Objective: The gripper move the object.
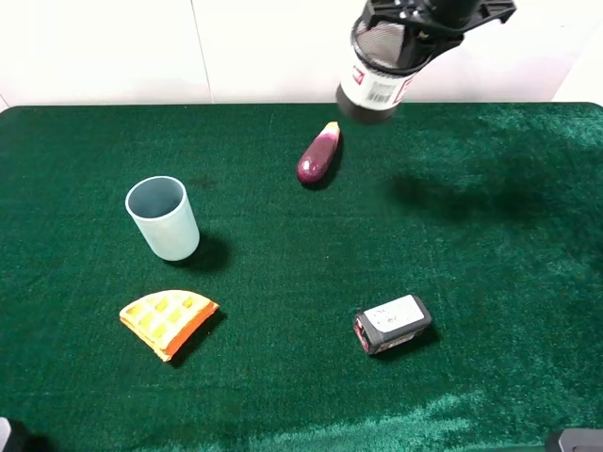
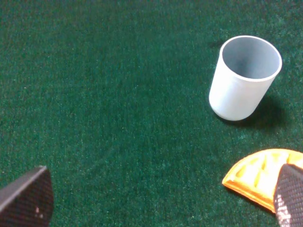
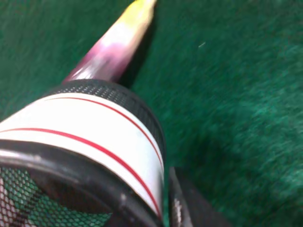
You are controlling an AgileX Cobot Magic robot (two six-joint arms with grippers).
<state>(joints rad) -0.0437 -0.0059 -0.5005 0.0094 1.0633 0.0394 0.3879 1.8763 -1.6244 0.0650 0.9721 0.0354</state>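
Note:
The black wire-mesh pen cup [image 1: 379, 71] with its white barcode label hangs tilted in the air at the top of the exterior high view, above the table's far edge. My right gripper [image 1: 419, 24] is shut on its rim. In the right wrist view the cup [image 3: 90, 142] fills the lower left of the frame, its white label crossed by red lines, with one finger [image 3: 182, 208] beside it. My left gripper [image 2: 161, 198] is open and empty over bare green cloth; its fingertips [image 2: 26, 196] show at the frame's corners.
A purple eggplant [image 1: 318, 154] lies just below the held cup. A pale blue plastic cup [image 1: 164, 218] stands at the left, an orange waffle piece [image 1: 167, 320] in front of it. A black and white box [image 1: 392, 324] lies front right. Green cloth [image 1: 490, 282] covers the table.

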